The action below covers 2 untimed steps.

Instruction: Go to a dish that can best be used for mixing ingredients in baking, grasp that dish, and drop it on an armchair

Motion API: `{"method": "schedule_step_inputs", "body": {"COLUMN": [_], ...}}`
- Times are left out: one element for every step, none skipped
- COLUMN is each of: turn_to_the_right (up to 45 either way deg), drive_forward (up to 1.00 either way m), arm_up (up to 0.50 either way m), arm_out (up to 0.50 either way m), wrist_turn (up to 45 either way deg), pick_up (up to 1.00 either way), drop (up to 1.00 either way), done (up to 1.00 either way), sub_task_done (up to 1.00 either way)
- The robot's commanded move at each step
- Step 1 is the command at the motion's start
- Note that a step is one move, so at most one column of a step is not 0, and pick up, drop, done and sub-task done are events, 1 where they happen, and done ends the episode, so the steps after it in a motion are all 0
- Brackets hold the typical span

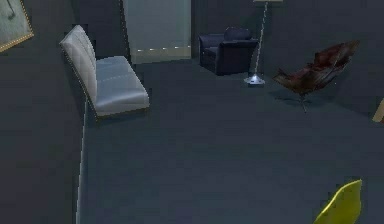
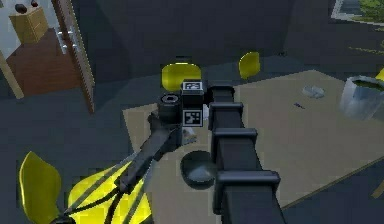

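On the desk [image 2: 300, 120], just beside the arm [image 2: 235, 150], sits the bowl [image 2: 197, 172]. I cannot tell if the tool [image 2: 150, 150] holds anything. I would line it over the bowl slowly.

Fwd view: 1 grey sofa [image 1: 108, 78], 1 dark armchair [image 1: 226, 50], 1 brown lounge chair [image 1: 316, 70], 1 floor lamp [image 1: 261, 40], 1 yellow chair [image 1: 341, 205]. Arm side view: 3 yellow chairs [image 2: 180, 75] [image 2: 249, 65] [image 2: 36, 185], 1 table [image 2: 300, 130], 1 bowl [image 2: 195, 172], 1 grey pot [image 2: 360, 98].
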Motion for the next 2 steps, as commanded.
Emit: {"method": "schedule_step_inputs", "body": {"turn_to_the_right": [0.0,0.0], "drive_forward": [0.00,0.00], "arm_up": [0.00,0.00], "arm_out": [0.00,0.00], "wrist_turn": [45.0,45.0], "pick_up": [0.00,0.00], "drop": [0.00,0.00], "done": [0.00,0.00], "sub_task_done": [0.00,0.00]}}
